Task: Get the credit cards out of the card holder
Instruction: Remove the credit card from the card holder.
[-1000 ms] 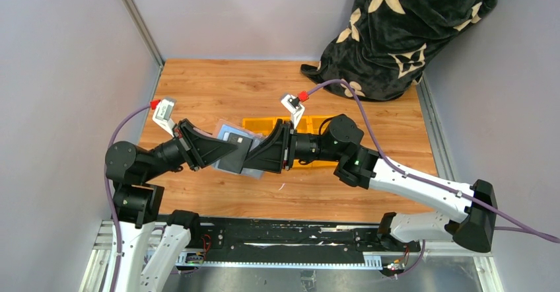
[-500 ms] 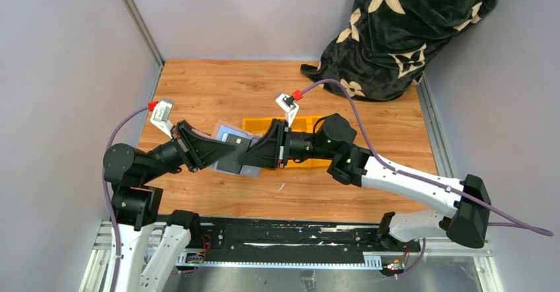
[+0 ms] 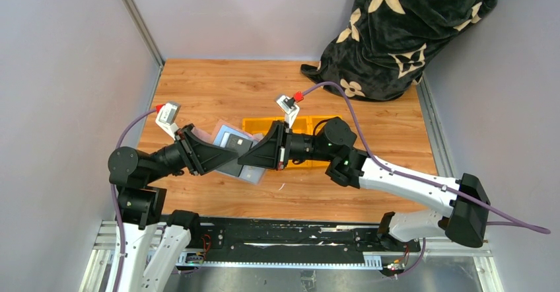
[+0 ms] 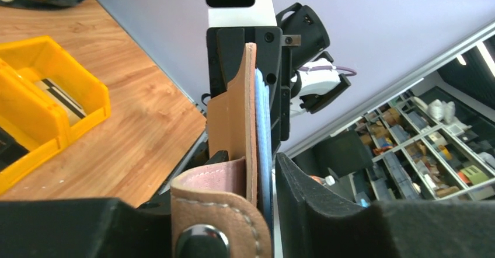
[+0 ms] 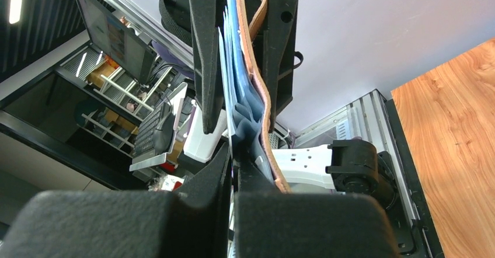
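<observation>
Card holder (image 4: 233, 124): tan-brown leather is seen outside, with pale stitching. The inner pockets (image 5: 236, 65) are coloured light blue. The closing tab (image 4: 210, 179) is lined pink, and a silver stud (image 4: 197, 241) is set in it.
Bin (image 3: 257, 124): bright yellow is noted throughout.
Credit card (image 4: 55, 97): whitish, crossed by a black stripe.
Blanket (image 3: 409, 21): black, patterned with cream flowers.
Table (image 3: 224, 87): orange-brown wood grain is shown.
Cables (image 3: 522, 227): coloured purple, with plugs (image 3: 304, 96) in red.

Robotics lab: parts shelves (image 4: 432, 144), monitor (image 5: 112, 36), panel-walled wooden table (image 3: 218, 87).
</observation>
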Available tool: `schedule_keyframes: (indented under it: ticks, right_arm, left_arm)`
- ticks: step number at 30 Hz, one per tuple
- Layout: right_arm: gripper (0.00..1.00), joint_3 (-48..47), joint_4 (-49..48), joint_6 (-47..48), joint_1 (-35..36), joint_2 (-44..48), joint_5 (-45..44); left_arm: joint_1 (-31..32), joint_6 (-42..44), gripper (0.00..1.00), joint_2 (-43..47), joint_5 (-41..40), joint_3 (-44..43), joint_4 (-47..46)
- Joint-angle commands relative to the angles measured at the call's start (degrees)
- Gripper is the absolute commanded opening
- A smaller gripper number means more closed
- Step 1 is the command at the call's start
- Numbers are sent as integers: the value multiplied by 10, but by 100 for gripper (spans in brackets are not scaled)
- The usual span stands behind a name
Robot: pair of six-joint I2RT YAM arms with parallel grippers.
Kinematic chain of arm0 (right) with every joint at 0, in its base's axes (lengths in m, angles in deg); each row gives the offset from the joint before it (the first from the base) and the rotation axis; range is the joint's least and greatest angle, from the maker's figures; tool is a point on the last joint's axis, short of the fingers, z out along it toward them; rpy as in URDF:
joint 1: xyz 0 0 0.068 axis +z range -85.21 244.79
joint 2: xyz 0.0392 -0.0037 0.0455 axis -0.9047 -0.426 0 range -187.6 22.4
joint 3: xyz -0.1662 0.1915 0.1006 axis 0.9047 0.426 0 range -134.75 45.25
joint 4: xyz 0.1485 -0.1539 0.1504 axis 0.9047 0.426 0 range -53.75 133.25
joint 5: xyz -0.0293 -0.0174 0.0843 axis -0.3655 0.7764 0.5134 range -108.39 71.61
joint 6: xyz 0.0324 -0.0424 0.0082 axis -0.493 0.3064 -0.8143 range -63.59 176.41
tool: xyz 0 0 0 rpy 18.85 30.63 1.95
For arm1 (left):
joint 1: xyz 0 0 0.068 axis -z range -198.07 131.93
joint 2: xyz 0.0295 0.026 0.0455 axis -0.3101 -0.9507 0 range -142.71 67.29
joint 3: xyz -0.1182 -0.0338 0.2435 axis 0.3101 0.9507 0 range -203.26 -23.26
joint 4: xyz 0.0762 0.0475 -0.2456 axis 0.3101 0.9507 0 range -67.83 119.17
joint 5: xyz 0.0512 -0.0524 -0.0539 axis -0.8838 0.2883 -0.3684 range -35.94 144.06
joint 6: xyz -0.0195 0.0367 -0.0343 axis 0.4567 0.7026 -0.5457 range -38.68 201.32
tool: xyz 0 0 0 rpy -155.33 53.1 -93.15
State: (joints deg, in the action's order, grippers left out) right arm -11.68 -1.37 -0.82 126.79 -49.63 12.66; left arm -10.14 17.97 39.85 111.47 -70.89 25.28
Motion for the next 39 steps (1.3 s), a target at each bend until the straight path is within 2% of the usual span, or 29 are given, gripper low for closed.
schedule_keyframes:
  ticks: [1, 5, 8, 11, 14, 17, 22, 28, 35, 36, 39]
  right_arm:
    - [0, 6, -46, -5, -2, 11, 0]
    - [1, 14, -50, -6, -2, 11, 3]
    - [14, 27, -55, -7, -3, 18, 5]
    - [19, 32, -61, -11, -3, 25, -1]
    - [20, 19, -67, -16, -3, 20, 3]
    - [16, 12, -76, -22, -3, 15, 8]
    - [0, 25, -77, -21, -4, 23, 4]
    - [0, 62, -75, -14, -4, 52, -4]
    - [0, 61, -68, -10, -4, 58, 9]
    - [1, 60, -68, -10, -4, 58, 11]
    - [13, 53, -71, -12, -3, 52, 16]
  left_arm:
    - [2, -49, 36, 5, 29, 7, -54]
    - [2, -61, 22, 4, 33, -2, -68]
    - [2, -62, 17, 4, 35, -7, -67]
    - [2, -59, 12, 5, 34, -8, -64]
    - [2, -55, 10, 5, 32, -7, -56]
    - [2, -49, 10, 5, 31, -10, -48]
    - [2, -44, 10, 5, 31, -16, -41]
    - [2, -42, 10, 0, 27, -24, -39]
    - [2, -36, 10, -1, 21, -28, -34]
    - [2, -36, 10, -1, 21, -29, -34]
    - [2, -35, 10, -2, 20, -30, -34]
